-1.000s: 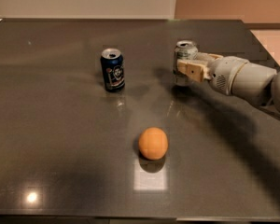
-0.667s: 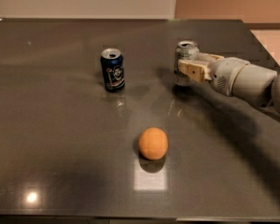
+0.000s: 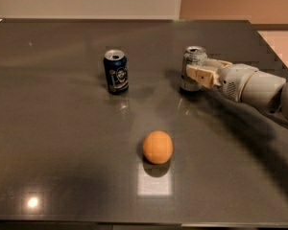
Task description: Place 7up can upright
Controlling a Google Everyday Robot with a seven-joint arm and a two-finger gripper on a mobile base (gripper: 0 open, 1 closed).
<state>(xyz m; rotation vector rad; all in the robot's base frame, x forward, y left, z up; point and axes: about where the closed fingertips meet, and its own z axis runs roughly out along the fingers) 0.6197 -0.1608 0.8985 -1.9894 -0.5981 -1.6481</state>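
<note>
The 7up can, silver with an open top, stands upright on the dark table at the right of its far half. My gripper reaches in from the right and is opening at the can's body. One cream finger lies across the can's front side and hides the label. The can's base is on or very near the table top.
A dark blue can stands upright to the left of the 7up can. An orange lies nearer the camera, in the middle of the table. My white arm stretches over the table's right side.
</note>
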